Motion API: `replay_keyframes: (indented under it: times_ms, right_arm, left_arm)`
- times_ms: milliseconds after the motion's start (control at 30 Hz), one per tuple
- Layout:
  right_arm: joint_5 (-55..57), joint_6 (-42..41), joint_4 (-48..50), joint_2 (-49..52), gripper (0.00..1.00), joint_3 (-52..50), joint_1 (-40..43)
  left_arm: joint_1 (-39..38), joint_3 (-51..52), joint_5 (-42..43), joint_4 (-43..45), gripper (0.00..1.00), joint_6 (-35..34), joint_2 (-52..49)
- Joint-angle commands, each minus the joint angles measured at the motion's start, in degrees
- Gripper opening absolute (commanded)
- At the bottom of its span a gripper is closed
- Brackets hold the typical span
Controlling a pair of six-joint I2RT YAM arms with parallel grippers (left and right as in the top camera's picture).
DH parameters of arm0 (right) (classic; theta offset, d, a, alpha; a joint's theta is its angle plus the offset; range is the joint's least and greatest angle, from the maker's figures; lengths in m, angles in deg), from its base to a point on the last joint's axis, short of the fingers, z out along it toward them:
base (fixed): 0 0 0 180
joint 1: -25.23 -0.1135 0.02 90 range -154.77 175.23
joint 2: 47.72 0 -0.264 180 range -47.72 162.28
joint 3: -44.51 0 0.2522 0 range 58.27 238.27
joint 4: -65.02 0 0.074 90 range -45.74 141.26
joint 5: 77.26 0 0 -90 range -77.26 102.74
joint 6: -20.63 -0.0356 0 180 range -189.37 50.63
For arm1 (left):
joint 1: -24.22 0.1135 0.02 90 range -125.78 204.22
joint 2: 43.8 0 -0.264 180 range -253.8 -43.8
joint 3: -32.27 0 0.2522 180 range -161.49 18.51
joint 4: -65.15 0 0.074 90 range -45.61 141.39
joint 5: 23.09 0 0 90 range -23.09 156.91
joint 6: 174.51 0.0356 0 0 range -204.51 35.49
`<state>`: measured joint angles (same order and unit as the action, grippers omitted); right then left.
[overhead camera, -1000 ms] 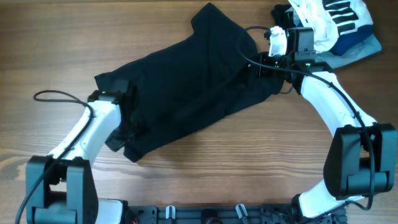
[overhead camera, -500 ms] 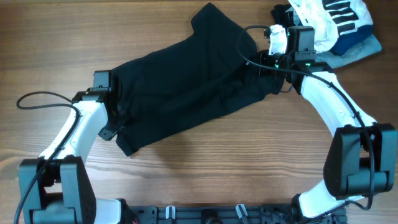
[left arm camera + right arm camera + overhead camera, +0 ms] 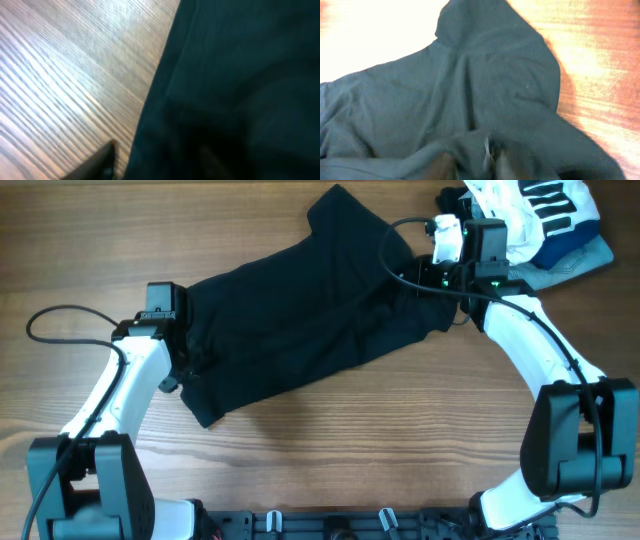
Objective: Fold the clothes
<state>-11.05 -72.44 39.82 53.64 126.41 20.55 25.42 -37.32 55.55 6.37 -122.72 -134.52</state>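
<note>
The clothes [image 3: 300, 320], one big limp black garment, lie slantwise across the wooden table. My left gripper [image 3: 182, 352] sits at their left edge. In the left wrist view it [image 3: 155, 162] is open: one finger [image 3: 100, 160] is over bare wood, the other is a dim shape over the cloth [image 3: 240, 90]. My right gripper [image 3: 425, 280] rests on the garment's right end. In the right wrist view it [image 3: 475, 167] stands open, with a loose ridge of black fabric [image 3: 485, 75] rising between its fingers [image 3: 442, 167].
A white garment with black stripes [image 3: 530, 210] lies on a light-blue denim piece [image 3: 585, 255] at the far right corner, just behind my right wrist. My left arm's cable [image 3: 50, 325] loops over the table at the left.
My left arm has swung toward the far side, drawing the garment's left edge with it. Both grippers' jaws have come apart. The right arm has hardly moved.
</note>
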Motion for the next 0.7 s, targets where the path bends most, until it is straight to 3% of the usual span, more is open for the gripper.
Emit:
replay_keyframes:
  times_ms: [0,133,233,400,500,600,667]
  right_arm:
    - [0.0,1.8,1.8,0.9,0.98,1.3,0.3]
    - [-0.5,1.9,-0.9,-0.3,1.00,4.0,1.8]
    - [0.1,3.5,-8.6,-2.6,1.00,8.5,3.6]
    - [2.2,7.5,-21.0,-2.1,1.00,11.3,5.6]
    - [2.2,8.9,-23.1,1.8,0.98,11.3,5.1]
    - [1.4,9.2,-22.8,5.9,0.78,11.3,4.4]
    - [1.2,9.1,-22.2,7.8,0.57,11.3,3.5]
  left_arm:
    - [0.6,-0.9,-6.0,2.2,0.99,0.9,1.4]
    - [0.6,-3.7,-6.3,2.8,1.00,7.0,1.6]
    - [0.5,-11.1,-4.7,-4.5,1.00,7.9,2.2]
    - [0.3,-16.9,13.1,-14.6,1.00,8.1,2.5]
    - [-1.8,-14.6,17.3,-15.5,1.00,9.5,1.8]
    - [-5.2,-10.4,18.6,-14.4,0.94,9.3,1.7]
    - [-8.0,-7.0,18.8,-12.0,0.88,7.4,1.7]
